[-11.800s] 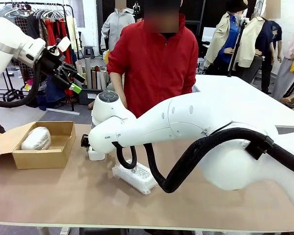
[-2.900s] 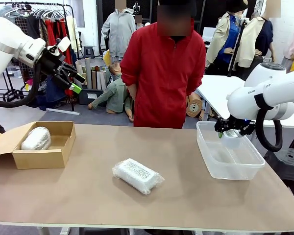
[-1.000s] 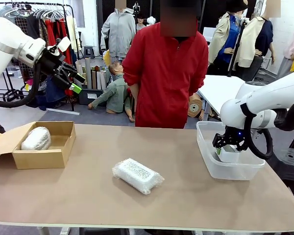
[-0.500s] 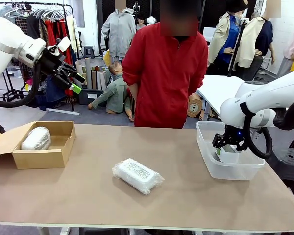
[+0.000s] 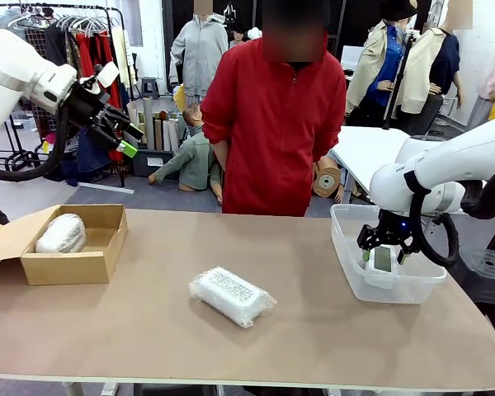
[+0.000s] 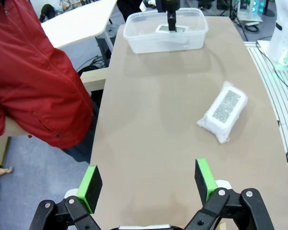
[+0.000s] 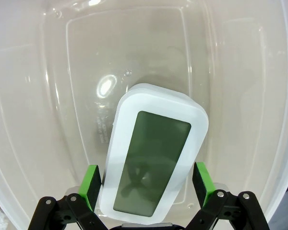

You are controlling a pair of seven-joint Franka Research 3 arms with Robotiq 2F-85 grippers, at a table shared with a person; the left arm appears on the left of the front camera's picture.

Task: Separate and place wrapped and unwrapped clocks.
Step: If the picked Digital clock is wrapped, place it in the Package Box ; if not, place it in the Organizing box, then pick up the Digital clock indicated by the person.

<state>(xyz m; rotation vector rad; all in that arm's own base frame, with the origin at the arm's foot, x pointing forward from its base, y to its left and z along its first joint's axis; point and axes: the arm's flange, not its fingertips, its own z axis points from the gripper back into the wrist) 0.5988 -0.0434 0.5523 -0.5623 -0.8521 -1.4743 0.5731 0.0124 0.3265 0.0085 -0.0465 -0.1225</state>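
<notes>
wrapped clock (image 5: pixel 231 297) nearest, flat on table (image 5: pixel 148 346) mid-front, well apart from both grippers. bare clock (image 7: pixel 153 153) flat, screen up, on floor of clear bin (image 7: pixel 240 72), between pads of right gripper (image 7: pixel 146 184); jaws spread wide, not clamping. right arm bends down into bin. half second ago screen hidden, now showing. second wrapped clock (image 5: pixel 60 233) in cardboard box (image 5: pixel 74 266). left gripper (image 5: pixel 130 139) raised high above box, jaws apart.

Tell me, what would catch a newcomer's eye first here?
Probably the right end effector, open, reaching into the clear tub at the right end of the table, the bare white clock between its fingers. A bubble-wrapped clock lies mid-table, a second wrapped clock sits in the cardboard box at the left, and a person in red stands at the far side.
</notes>
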